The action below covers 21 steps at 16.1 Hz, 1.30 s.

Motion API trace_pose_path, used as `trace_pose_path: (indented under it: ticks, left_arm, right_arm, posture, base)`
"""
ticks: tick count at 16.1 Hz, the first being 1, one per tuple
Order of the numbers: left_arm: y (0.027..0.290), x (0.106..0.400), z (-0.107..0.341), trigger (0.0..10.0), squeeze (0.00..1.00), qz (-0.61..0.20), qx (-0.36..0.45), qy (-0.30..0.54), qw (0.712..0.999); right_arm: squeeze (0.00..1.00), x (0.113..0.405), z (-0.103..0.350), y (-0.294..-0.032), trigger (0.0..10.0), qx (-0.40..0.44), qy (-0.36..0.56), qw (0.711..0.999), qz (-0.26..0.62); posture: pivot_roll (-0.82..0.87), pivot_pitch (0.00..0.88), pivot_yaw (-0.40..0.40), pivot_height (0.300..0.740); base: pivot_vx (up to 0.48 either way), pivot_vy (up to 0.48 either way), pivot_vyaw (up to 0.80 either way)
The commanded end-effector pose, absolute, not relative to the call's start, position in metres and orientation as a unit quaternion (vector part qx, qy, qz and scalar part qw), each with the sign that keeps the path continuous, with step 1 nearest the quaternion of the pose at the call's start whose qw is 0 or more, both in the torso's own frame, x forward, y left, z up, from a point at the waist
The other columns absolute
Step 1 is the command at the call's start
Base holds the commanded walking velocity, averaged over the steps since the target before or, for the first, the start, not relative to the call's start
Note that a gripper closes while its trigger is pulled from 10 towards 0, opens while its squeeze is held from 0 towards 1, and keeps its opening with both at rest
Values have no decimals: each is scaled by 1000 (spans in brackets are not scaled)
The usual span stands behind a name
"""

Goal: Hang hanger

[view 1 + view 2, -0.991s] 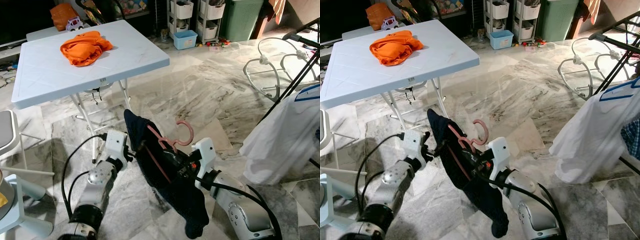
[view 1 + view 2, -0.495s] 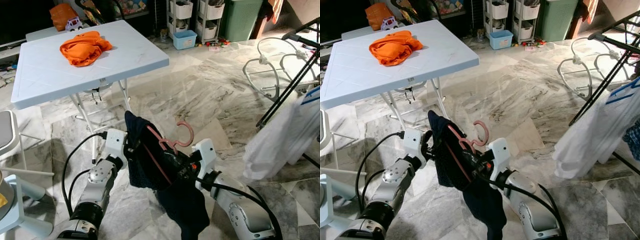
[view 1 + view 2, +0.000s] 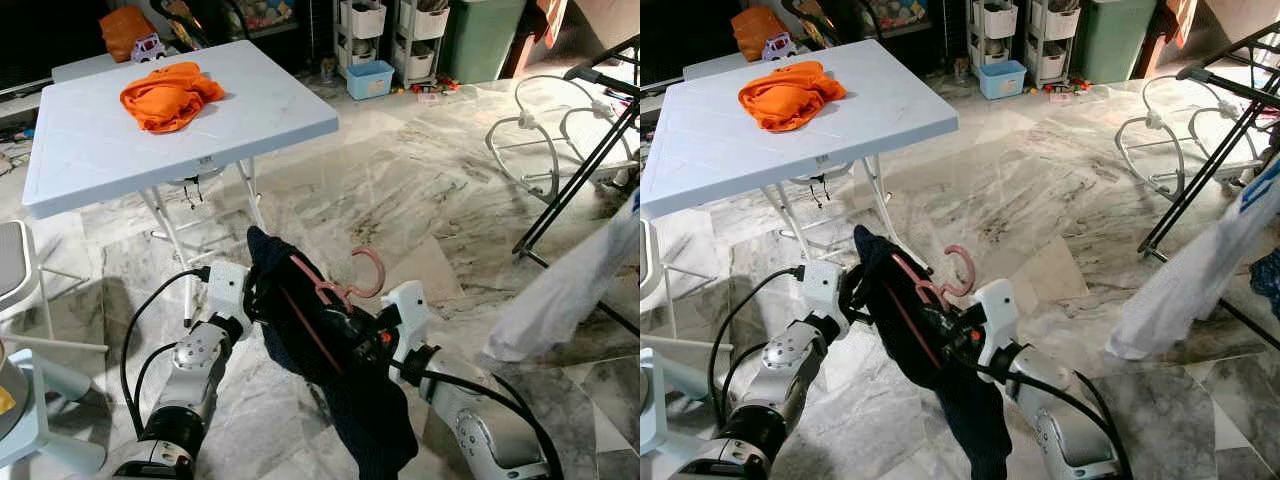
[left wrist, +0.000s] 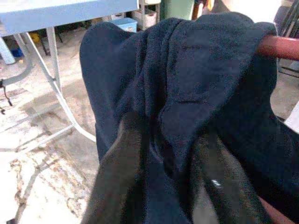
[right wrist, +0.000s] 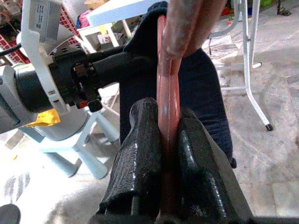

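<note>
Comparing with a second ago, the arms barely shift: the pink hanger [image 3: 335, 295] sits at about the same spot low in the head views, hook [image 3: 372, 270] pointing up toward 12 o'clock. What does change is the dark navy garment [image 3: 330, 360]: it looks pulled further over the hanger's left shoulder and bunches a bit differently below. The white shirt [image 3: 570, 290] on the drying rack [image 3: 590, 130] at 3 o'clock also swings further right.

Right end effector [image 5: 166, 154] is clamped on the hanger's pink bar, fingers tight on both sides. Left end effector [image 4: 163, 172] is pinching a fold of the navy cloth between its fingers.

My read: dressing the hanger is nearly done, but the actual hanging isn't started, since the rack is well apart from it. The white surface [image 3: 120, 150] with the orange cloth [image 3: 165, 95] sits at 11 o'clock, not involved.
</note>
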<state>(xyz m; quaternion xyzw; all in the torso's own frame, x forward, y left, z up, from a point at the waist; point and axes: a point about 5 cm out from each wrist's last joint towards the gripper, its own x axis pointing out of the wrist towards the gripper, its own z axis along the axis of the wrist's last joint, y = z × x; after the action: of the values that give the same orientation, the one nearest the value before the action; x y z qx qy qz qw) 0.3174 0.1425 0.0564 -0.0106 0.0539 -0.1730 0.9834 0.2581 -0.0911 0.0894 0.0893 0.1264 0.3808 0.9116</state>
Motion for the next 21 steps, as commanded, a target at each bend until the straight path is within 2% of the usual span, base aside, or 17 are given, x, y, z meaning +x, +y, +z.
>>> trace_pose_path:
  ticks: [1, 6, 10, 13, 15, 21]
  left_arm:
    - [151, 320, 60, 0, 0, -157, -7, 47, 986]
    - [164, 333, 90, 0, 0, -104, 7, -30, 994]
    - [181, 336, 93, 0, 0, -57, 29, -30, 998]
    - [199, 338, 93, 0, 0, -19, 34, -15, 999]
    - [200, 339, 93, 0, 0, -15, 38, -13, 999]
    - [191, 339, 84, 0, 0, -28, 33, 10, 999]
  right_arm:
    - [0, 258, 100, -88, 10000, 87, 104, 909, 394]
    - [0, 257, 75, -98, 10000, -1, 146, 917, 372]
    - [0, 254, 73, -113, 10000, -33, 147, 911, 385]
    - [0, 244, 66, -149, 10000, -80, 176, 903, 385]
    - [0, 239, 55, -174, 10000, -154, 211, 893, 366]
    - [0, 228, 71, -199, 10000, -181, 205, 872, 406]
  posture:
    - [-182, 0, 53, 740]
    - [-173, 0, 51, 740]
    - [-182, 4, 57, 740]
    - [-197, 9, 66, 740]
    - [-204, 11, 68, 740]
    - [-222, 21, 75, 740]
  base:
    - [0, 0, 0]
    - [0, 0, 0]
    - [0, 0, 0]
    - [0, 0, 0]
    - [0, 0, 0]
    - [0, 0, 0]
